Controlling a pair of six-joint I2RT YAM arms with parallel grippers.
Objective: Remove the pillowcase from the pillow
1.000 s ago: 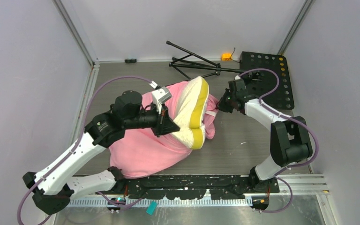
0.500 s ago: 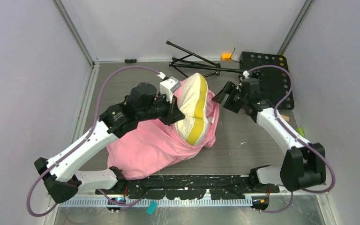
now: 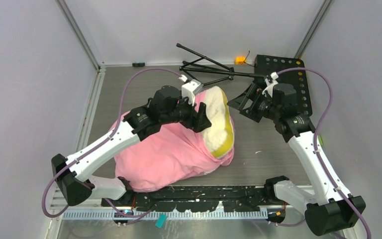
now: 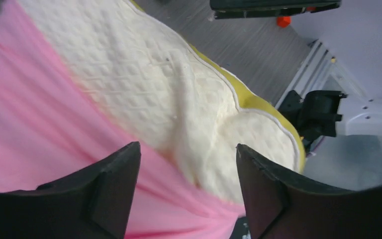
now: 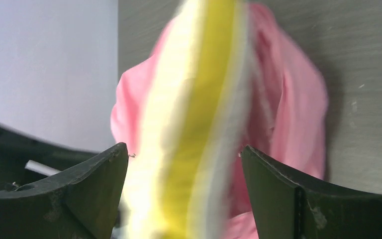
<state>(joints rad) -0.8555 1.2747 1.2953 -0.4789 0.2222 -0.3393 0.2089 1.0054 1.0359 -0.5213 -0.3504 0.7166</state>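
The cream quilted pillow [image 3: 218, 118] with its yellow edge band sticks out of the pink pillowcase [image 3: 164, 157] at mid-table. The wrinkled pillowcase covers the pillow's left part. My left gripper [image 3: 204, 116] hovers at the pillow's left face, open, with nothing between its fingers. Seen from the left wrist, the pillow [image 4: 179, 89] and the pillowcase [image 4: 40, 124] lie beyond the gripper [image 4: 186, 147]. My right gripper [image 3: 242, 105] stands open, just right of the pillow and apart from it. The right wrist view is blurred: the yellow band [image 5: 199, 99] and pink pillowcase [image 5: 288, 109] show past the gripper [image 5: 184, 149].
A folded black tripod [image 3: 204, 64] lies at the back of the table. A black perforated plate [image 3: 292, 82] sits at the back right, with a small orange object [image 3: 239, 60] beside it. Grey enclosure walls close in on three sides.
Both grippers have opened and let go. The right one rose well up. The left one moved right and farther back. The pillow has tipped rightward and settled lower.
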